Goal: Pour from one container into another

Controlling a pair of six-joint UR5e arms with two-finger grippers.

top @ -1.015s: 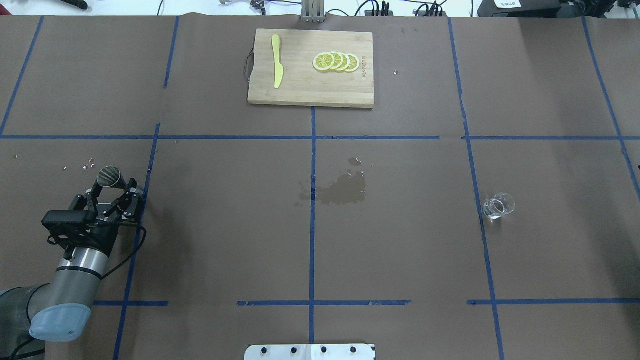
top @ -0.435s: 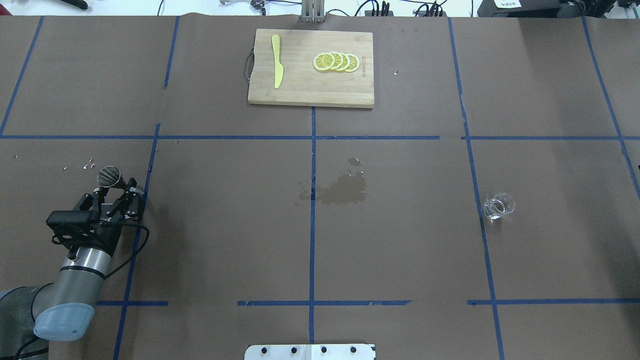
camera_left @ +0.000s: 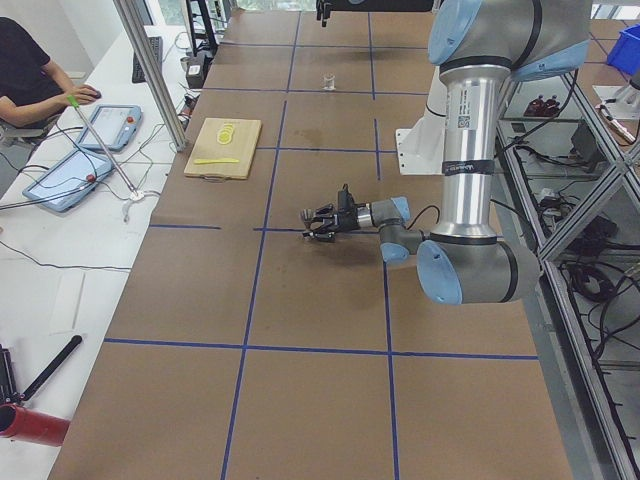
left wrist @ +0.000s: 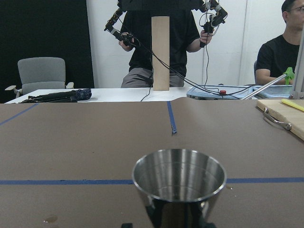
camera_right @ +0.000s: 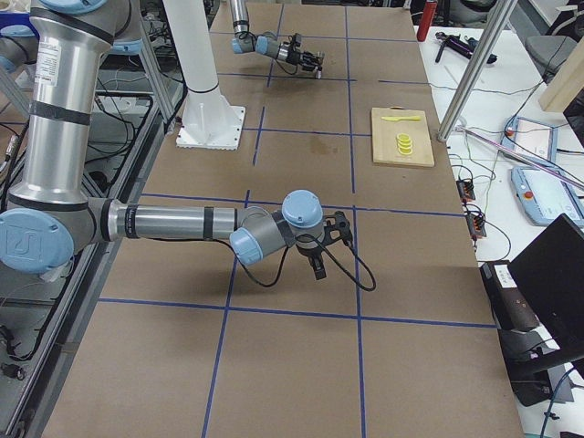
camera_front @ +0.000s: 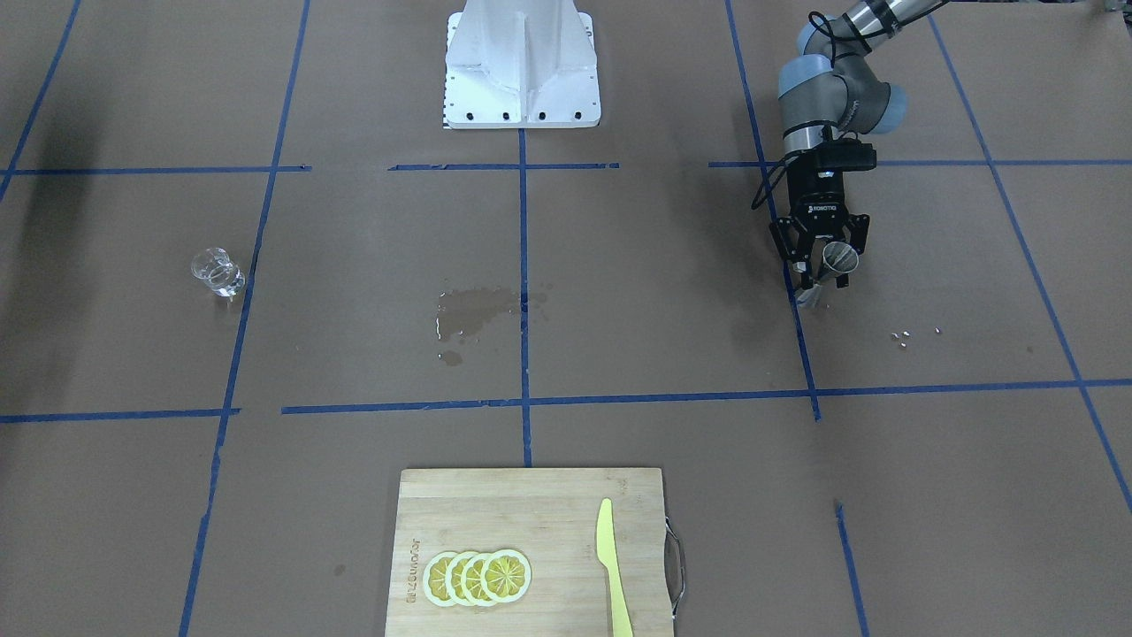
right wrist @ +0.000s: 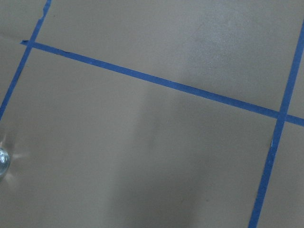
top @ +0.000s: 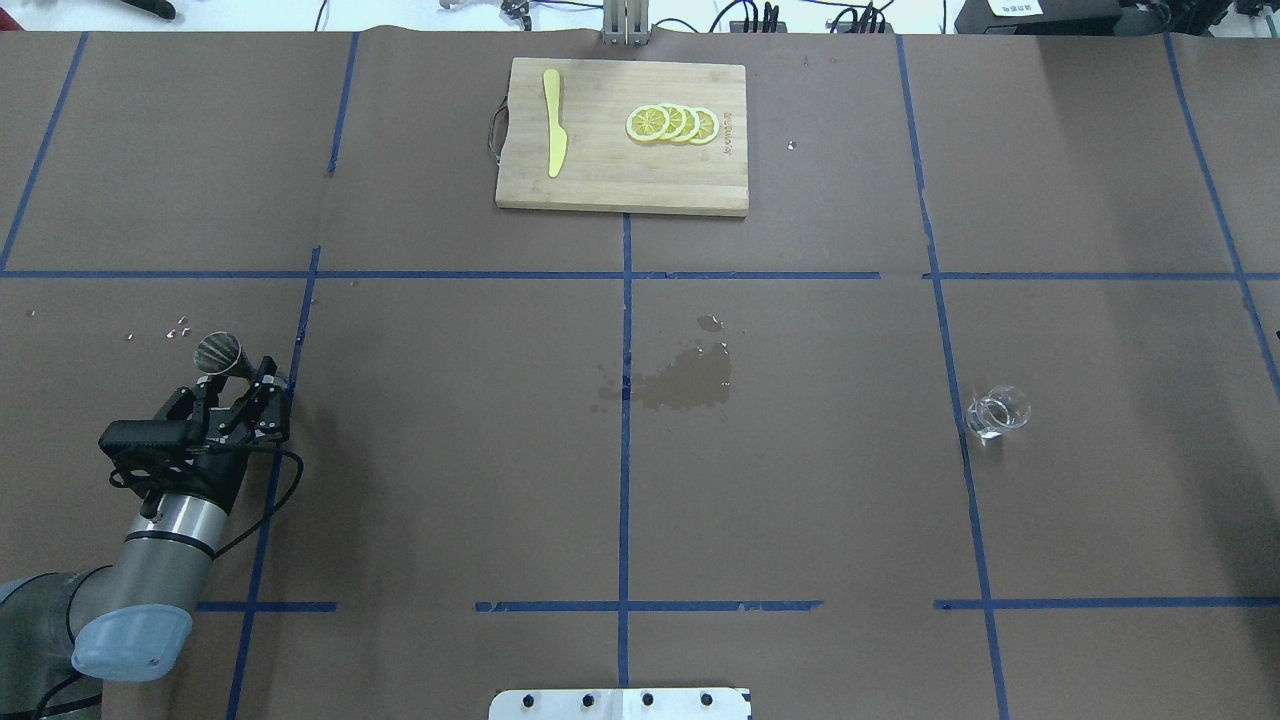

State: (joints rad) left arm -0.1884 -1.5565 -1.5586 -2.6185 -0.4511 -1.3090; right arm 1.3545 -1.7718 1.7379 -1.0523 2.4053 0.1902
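Observation:
The silver jigger (top: 218, 351) stands upright at the table's left side, and it fills the lower middle of the left wrist view (left wrist: 179, 183). My left gripper (top: 237, 375) lies low and level behind it and is still closing on its lower part (camera_front: 818, 274). Whether the base touches the table I cannot tell. The clear glass tumbler (top: 997, 410) stands alone far to the right (camera_front: 217, 272). My right gripper (camera_right: 319, 265) hangs over bare table and is fully open.
A wet stain (top: 685, 385) darkens the paper at the table's centre. A wooden cutting board (top: 620, 190) at the far edge carries lemon slices (top: 672, 123) and a yellow knife (top: 553, 122). Small shiny bits (top: 172, 330) lie just left of the jigger.
My left wrist has shifted slightly to the right and forward. The jigger has barely moved, and the glass has stayed where it was.

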